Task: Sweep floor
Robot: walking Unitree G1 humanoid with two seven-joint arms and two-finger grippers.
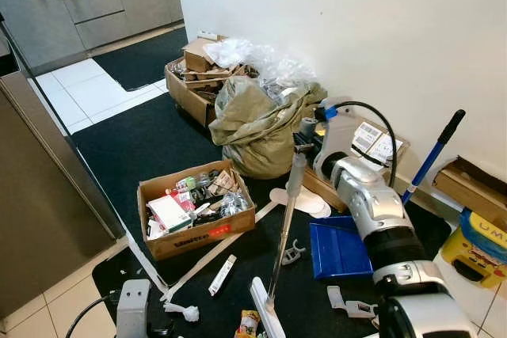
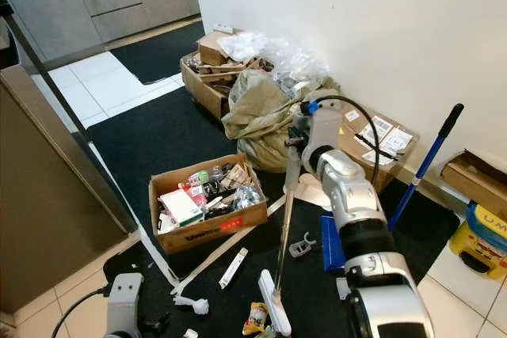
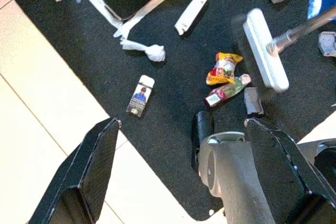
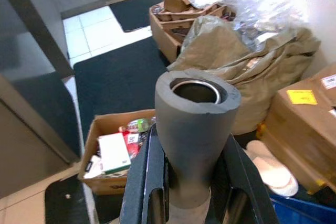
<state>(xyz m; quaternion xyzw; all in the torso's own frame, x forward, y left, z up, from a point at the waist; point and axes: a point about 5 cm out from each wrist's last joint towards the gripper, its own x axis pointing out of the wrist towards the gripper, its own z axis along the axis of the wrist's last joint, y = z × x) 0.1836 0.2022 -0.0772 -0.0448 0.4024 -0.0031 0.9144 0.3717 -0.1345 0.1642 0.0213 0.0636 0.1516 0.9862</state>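
Observation:
A broom stands nearly upright on the black mat (image 1: 142,144). Its grey handle (image 1: 283,223) runs down to a white head (image 1: 266,316). My right gripper (image 1: 303,146) is shut on the foam grip (image 4: 195,124) at the handle's top. Low at my left, my left gripper (image 3: 184,124) hangs open over the mat's edge with nothing between its fingers. Litter lies near the broom head (image 3: 265,51): a yellow-red wrapper (image 3: 223,68), a small bottle (image 3: 227,90), a twisted white paper (image 3: 144,51), a small card packet (image 3: 140,95) and a white bar (image 3: 192,9).
A blue dustpan (image 1: 339,247) lies right of the broom, and a blue-handled pole (image 1: 432,156) leans on the wall. An open cardboard box (image 1: 196,210) of clutter sits ahead on the left. A stuffed sack (image 1: 257,124) and more boxes line the wall. A dark cabinet (image 1: 32,187) stands left.

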